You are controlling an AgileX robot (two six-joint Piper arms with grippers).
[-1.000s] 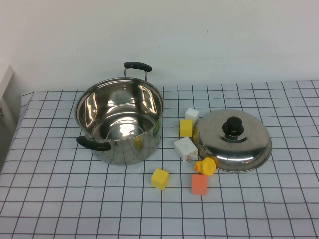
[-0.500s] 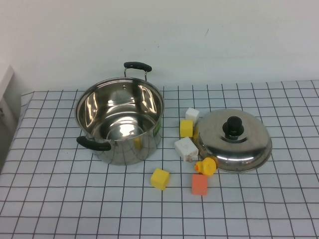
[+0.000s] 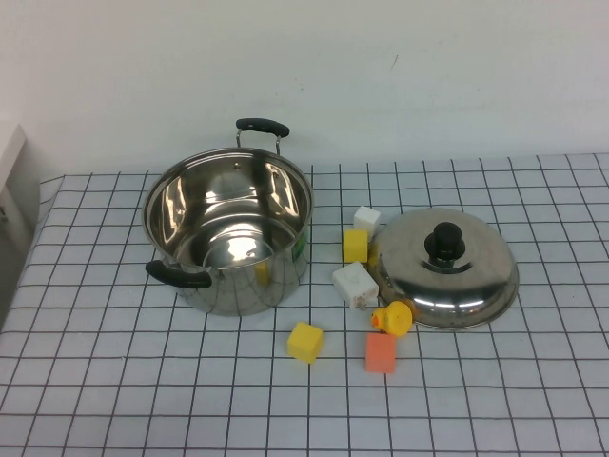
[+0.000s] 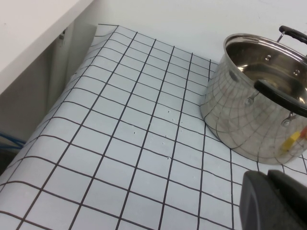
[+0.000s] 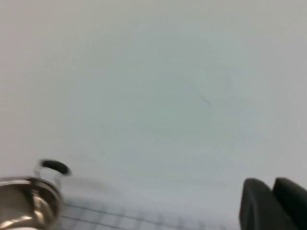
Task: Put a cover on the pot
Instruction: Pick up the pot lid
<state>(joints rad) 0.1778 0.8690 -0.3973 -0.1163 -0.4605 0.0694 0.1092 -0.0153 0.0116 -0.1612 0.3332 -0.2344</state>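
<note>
Neither arm shows in the high view. In the left wrist view only the dark tip of the left gripper (image 4: 274,201) is visible at the edge, held above the table. In the right wrist view the dark tip of the right gripper (image 5: 273,203) shows in the same corner, raised and pointing toward the wall.

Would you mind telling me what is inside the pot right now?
The pot looks empty: bare shiny walls and floor, only reflections. Its near inner wall is hidden behind the rim. The lid lies on the table beside it. Neither hand appears in the high view.
</note>
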